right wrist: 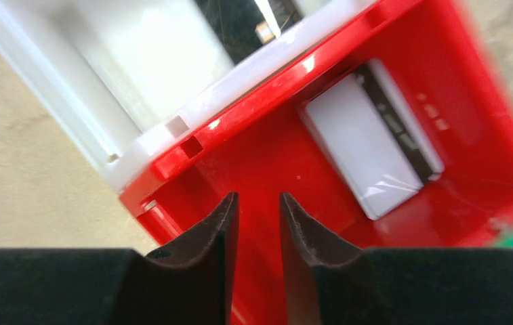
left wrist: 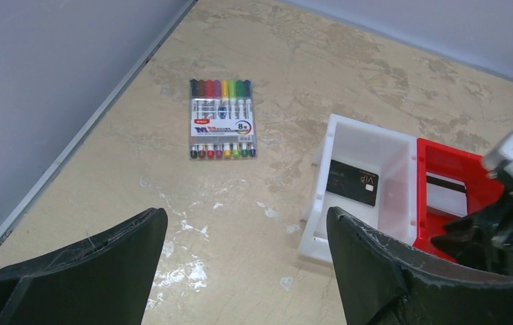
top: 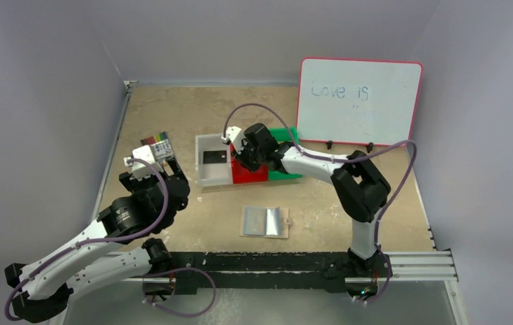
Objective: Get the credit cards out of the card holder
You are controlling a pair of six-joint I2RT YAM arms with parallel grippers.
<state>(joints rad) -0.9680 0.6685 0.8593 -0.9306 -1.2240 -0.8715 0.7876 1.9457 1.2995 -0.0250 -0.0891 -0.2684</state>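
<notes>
**A:** What fills most of the scene?

**B:** The mottled beige tabletop [top: 172,115]. A whiteboard [top: 360,101] stands at its far right.

**A:** And the arms?

**B:** The left fingers [left wrist: 375,264] are spread wide above the tabletop's left side, with nothing between them. The right fingers [right wrist: 223,230] hover over the red bin [right wrist: 274,156], parted by a narrow gap and gripping nothing.

**A:** How do the bins sit?

**B:** They sit in a row. The white bin [left wrist: 368,132] touches the red one, and the green bin [top: 286,175] is on the red one's right.

**A:** Where's the card holder?

**B:** The card holder [top: 265,221] lies opened flat with its silvery inside up. It is nearer the arm bases, apart from the bins.

**A:** Anything smaller?

**B:** A pack of markers [left wrist: 221,120] lies flat to the left of the white bin. A black card [left wrist: 354,183] lies on the white bin's floor. A pale card [right wrist: 368,145] with a dark stripe along one edge lies in the red bin.
</notes>
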